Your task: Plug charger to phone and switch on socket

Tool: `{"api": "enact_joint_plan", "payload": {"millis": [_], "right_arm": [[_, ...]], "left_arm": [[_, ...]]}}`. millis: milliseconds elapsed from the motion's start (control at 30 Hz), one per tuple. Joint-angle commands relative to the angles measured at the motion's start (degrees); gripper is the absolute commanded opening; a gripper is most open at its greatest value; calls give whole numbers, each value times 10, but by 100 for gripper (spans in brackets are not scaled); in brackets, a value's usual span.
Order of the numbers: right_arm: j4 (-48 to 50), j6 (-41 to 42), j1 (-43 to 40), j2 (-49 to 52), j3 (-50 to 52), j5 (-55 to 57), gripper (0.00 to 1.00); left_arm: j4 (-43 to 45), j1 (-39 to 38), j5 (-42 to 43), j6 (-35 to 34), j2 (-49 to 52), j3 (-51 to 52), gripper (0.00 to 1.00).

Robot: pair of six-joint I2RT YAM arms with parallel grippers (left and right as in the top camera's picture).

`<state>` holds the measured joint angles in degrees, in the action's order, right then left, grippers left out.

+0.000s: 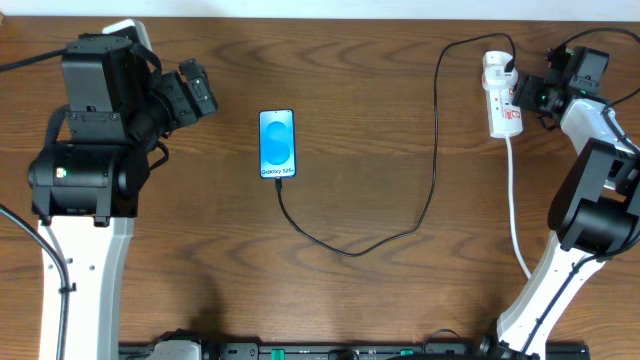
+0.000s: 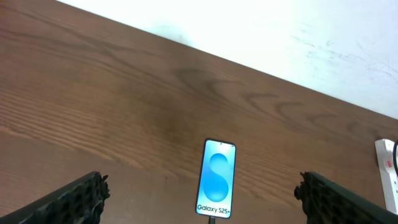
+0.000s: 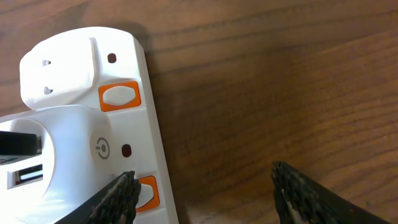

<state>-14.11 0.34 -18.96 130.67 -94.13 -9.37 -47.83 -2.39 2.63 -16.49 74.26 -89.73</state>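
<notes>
Overhead: socket (image 1: 503,95) at far right of table (image 1: 380,310), long axis front to back. Right hand (image 3: 202,186), the nearer, just beside it, part open, empty, finger over orange switch (image 3: 147,194). Phone (image 1: 277,144) mid-table, charger (image 1: 432,150) reaching its near end. Left hand (image 1: 203,94) wide open, empty.

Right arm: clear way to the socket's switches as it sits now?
Probably yes. The right tool hangs open right at the socket, one finger beside the lower orange switch. Nothing stands between them; the other side is bare table.
</notes>
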Motion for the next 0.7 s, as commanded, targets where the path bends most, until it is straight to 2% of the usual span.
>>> {"api": "enact_joint_plan", "payload": {"millis": [0, 667], "right_arm": [[-3, -8, 13, 7, -6, -11, 68], [-35, -2, 32, 21, -5, -63, 67]], "left_arm": [[-2, 2, -3, -1, 1, -2, 100], [-2, 2, -3, -1, 1, -2, 100]]}}
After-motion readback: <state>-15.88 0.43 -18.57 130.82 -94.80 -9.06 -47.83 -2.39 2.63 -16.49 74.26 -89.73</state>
